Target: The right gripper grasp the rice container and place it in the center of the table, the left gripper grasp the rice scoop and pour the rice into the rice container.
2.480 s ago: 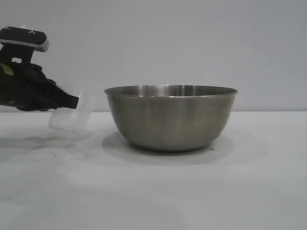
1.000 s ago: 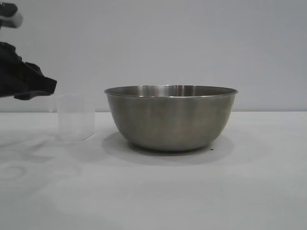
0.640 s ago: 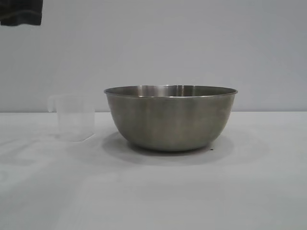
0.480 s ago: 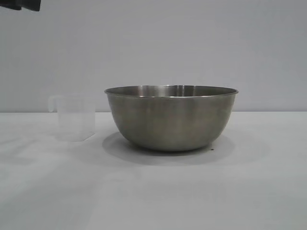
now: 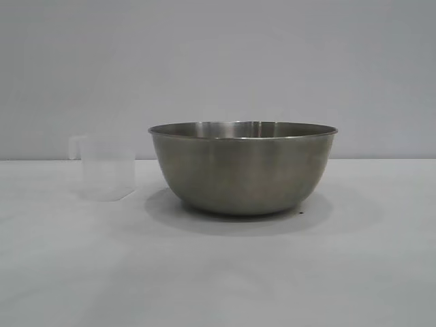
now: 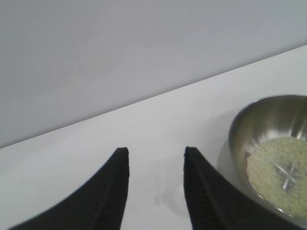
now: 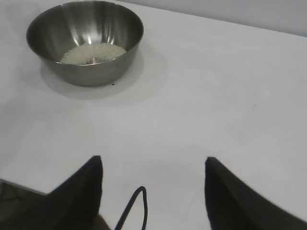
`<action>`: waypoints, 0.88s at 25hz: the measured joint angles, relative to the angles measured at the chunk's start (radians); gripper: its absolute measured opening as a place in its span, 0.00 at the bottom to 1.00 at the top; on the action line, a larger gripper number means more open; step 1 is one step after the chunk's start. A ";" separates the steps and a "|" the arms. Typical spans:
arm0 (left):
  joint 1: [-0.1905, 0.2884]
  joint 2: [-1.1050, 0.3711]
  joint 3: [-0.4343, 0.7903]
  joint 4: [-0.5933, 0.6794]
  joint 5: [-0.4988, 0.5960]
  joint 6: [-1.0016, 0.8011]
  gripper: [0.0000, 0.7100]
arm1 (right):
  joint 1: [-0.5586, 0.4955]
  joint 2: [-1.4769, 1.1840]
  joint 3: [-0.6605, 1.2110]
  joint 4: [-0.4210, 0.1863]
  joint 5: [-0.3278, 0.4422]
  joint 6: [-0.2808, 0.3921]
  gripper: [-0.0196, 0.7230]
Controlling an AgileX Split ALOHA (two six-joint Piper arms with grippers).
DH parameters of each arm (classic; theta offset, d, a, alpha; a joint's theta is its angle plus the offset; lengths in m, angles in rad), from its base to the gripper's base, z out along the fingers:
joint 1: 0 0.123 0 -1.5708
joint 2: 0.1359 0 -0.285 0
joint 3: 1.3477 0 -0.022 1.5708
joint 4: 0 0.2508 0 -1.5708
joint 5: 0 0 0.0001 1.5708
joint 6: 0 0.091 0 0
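Both grippers are empty. Seen from its own wrist camera, the left gripper [image 6: 156, 155] fills the bottom centre of the frame with its two dark fingers [image 6: 117, 189] standing a moderate way apart, bare white table [image 6: 158, 120] showing between them and nothing touched. The right gripper [image 7: 153, 165] sits at the bottom of its wrist picture, fingers spread wider, also closed on nothing, with a black cable [image 7: 130, 208] looping between them; it looks parked well away from the work.

In the exterior view neither arm appears. The rice container [image 5: 242, 165] stands at the middle of the frame, upright on the table. The rice scoop [image 5: 105, 167] stands upright just beside it, at centre left, apart from the bowl, and it looks empty, though its clear walls make that hard to confirm. The rice [image 7: 92, 52] lies as a pale heap in the bowl's bottom, at the upper left of the right wrist picture.

Judging from this, the pour looks done, so little remains to go wrong. The main risk is a returning arm sweeping low and clipping the light scoop, which would tip or skid easily. A knock to the bowl's thin rim could shift it off centre.
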 joint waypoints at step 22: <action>0.000 -0.751 0.103 0.258 0.680 -0.184 0.31 | 0.000 0.000 0.000 0.002 0.000 0.000 0.62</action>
